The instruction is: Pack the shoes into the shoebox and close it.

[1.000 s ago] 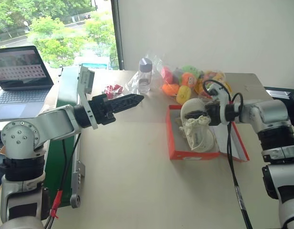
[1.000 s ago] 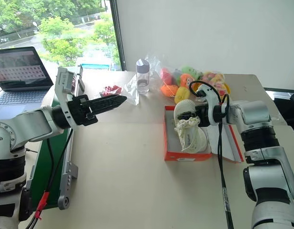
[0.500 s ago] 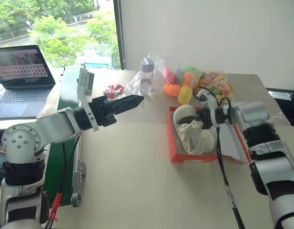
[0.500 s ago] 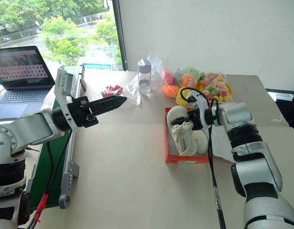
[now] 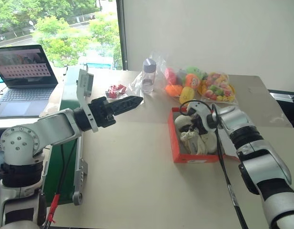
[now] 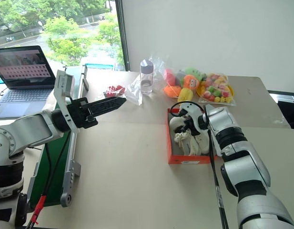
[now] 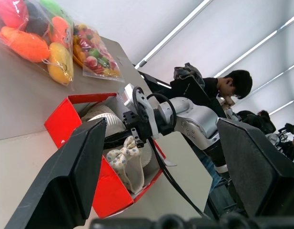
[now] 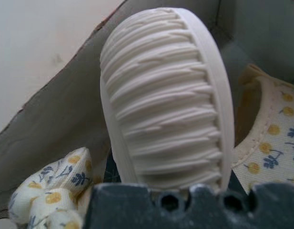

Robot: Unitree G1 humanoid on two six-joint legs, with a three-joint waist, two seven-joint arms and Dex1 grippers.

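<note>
The orange-red shoebox [image 5: 175,143] lies open on the table at the right, white inside, its lid folded out under my right arm. My right gripper [image 5: 191,125] reaches down into the shoebox, shut on one cream-white shoe [image 8: 166,105] whose ribbed sole faces the wrist camera. The second shoe [image 5: 205,143] lies in the box beside it, showing a floral lining [image 8: 273,143]. My left gripper [image 5: 136,99] hovers level over the table to the left of the box, open and empty, its fingers [image 7: 75,176] wide apart.
A clear bag of colourful plush toys [image 5: 199,85] lies behind the box. A clear bottle [image 5: 148,76] and a small red packet [image 5: 116,90] stand further left. A laptop [image 5: 23,71] and a green frame [image 5: 65,138] sit at the left edge. People [image 7: 232,86] sit beyond the table.
My right gripper has sunk with the shoe from above the box down into it, and the wrist has rolled. The left arm has stayed put. The camera shifted slightly.
</note>
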